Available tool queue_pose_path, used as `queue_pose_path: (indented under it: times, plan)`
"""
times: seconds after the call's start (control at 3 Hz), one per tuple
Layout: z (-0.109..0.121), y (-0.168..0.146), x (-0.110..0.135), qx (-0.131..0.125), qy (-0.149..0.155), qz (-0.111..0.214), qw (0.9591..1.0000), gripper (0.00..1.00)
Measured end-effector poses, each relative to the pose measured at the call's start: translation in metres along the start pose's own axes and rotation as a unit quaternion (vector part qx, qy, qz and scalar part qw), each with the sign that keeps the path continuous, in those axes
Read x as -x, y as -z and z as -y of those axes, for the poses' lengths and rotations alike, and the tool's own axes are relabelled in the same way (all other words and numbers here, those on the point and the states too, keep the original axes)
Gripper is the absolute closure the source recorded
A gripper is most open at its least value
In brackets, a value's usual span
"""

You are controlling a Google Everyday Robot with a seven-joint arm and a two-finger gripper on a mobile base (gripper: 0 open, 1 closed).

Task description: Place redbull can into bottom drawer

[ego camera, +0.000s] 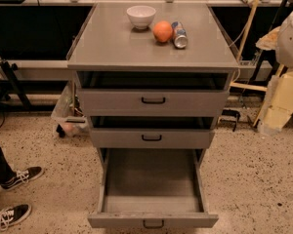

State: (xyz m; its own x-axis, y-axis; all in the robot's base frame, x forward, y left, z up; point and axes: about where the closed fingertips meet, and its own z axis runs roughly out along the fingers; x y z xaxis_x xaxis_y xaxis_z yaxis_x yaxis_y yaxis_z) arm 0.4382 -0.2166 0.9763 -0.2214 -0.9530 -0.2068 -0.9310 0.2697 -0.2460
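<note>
- The bottom drawer is nearest, pulled fully out. Its plain grey inside is bare and its black bar handle sits on the front edge.
- Above it, the middle drawer and the top drawer stand only slightly open, so neither overhangs the open well.
- To the left, a person's dark shoes rest on the speckled floor, well apart from the cabinet.
- The gripper cannot be made out clearly. A pale blurred bulk at the right edge, level with the cabinet top, may be part of the arm. Whether the gripper is spread or pressed together cannot be told.
- The step in hand appears to be reaching for the can, as nothing is yet held.
- The redbull can lies on its side toward the back right of the cabinet top, silver end facing the camera and blue-and-silver body pointing away.
- It lies just right of the orange, perhaps touching it. A grasp across the can's width from above would likely suit, kept clear of the fruit so neither rolls.
- The white bowl stands furthest back, left of the orange.
</note>
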Motion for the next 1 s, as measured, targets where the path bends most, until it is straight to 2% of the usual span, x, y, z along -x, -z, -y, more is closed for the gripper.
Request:
queue_pose_path:
  times: [0.33,0.67,1.0]
  plan:
    - [0.000,0.000,0.000,0.000,0.000,0.000,1.0000,0.00]
    - [0.026,-0.008,0.008,0.003,0.001,0.004,1.0000,0.00]
    - [0.083,-0.037,0.034,0.016,0.012,0.011,0.9997,0.00]
